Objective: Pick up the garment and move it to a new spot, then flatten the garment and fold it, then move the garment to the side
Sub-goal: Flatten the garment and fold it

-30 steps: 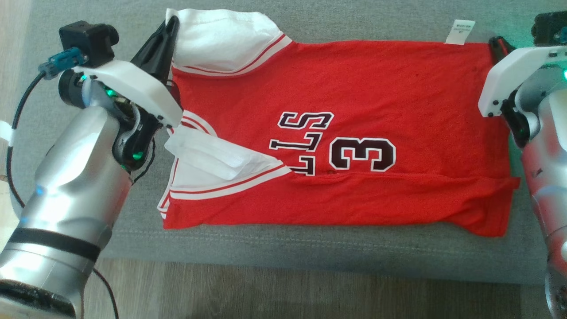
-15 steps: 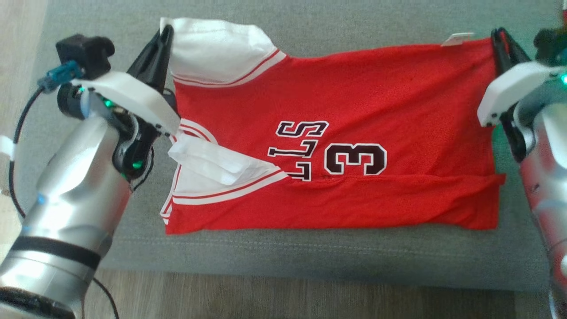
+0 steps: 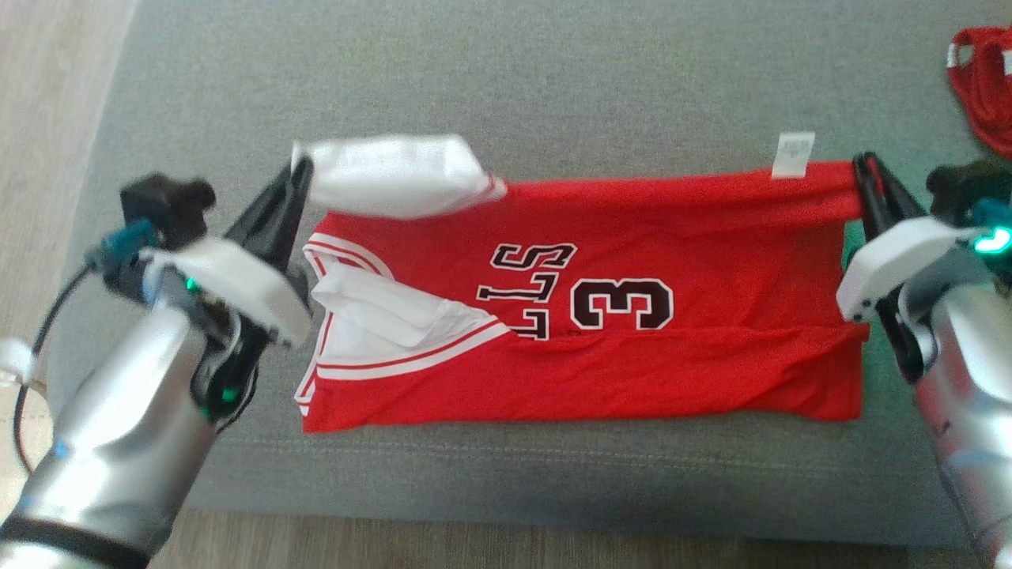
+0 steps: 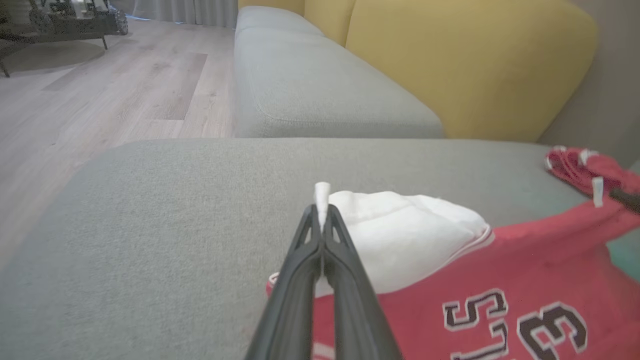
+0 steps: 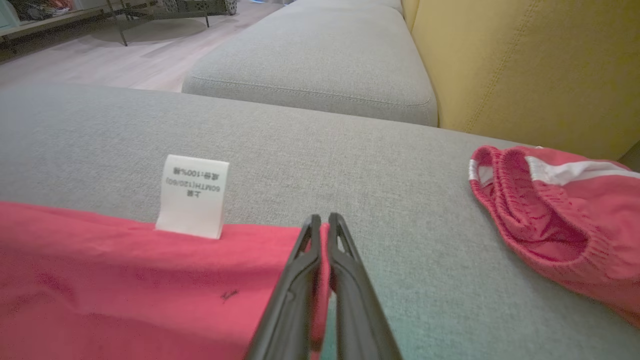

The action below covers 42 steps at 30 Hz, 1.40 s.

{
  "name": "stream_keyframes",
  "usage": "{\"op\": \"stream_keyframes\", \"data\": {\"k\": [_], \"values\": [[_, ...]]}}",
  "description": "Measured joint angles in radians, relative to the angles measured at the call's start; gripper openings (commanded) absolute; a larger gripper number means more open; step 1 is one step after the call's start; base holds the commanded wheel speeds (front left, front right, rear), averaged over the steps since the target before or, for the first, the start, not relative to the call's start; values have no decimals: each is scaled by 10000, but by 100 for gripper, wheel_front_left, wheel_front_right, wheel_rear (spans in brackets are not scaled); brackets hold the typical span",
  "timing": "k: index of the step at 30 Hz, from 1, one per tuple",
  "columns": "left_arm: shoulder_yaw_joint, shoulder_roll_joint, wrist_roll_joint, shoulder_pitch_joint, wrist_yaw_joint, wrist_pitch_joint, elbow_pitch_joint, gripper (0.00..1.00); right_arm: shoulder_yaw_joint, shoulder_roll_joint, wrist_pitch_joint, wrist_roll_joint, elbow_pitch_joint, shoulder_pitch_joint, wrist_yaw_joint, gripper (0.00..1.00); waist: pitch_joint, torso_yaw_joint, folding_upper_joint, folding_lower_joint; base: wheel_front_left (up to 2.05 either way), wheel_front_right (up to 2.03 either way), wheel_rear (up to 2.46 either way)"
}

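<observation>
**As it is pinched at both ends: red jersey [image 3: 672, 356] on grey cushion [image 3: 514, 87]**

While its near edge lies flat on the cushion, the jersey's far edge hangs taut above the cushion.
Left gripper [image 3: 299, 167]: fingers pressed together on the white sleeve [image 3: 395, 175].
Right gripper [image 3: 863, 167]: pinching the red hem corner.
White care label [image 3: 793, 154]: on the raised edge.
Red shorts [image 3: 984, 79]: far right of the cushion.

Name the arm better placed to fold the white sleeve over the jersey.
Left, probably. The left gripper is shut on the white sleeve at its tip; the right gripper pinches the jersey at the opposite end.
</observation>
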Motion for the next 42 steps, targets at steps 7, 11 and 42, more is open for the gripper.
{"op": "stream_keyframes", "data": {"k": [7, 11, 42], "values": [[-573, 951, 378, 1422, 391, 683, -1557, 0, 186, -314, 357, 491, -777, 1015, 0, 0, -365, 107, 0, 0, 0, 0, 0], [-809, 1430, 380, 2076, 518, 1200, -2474, 0, 376, -520, 941, 819, -1363, 1530, 0, 0, -494, 199, 0, 0, 0, 0, 0], [-1496, 2075, 571, 3543, 1384, 1806, -3172, 100, 15, -1244, 5066, 1567, -5141, 4335, 0, 100, -812, 121, 0, 0, 0, 0, 0]]}}
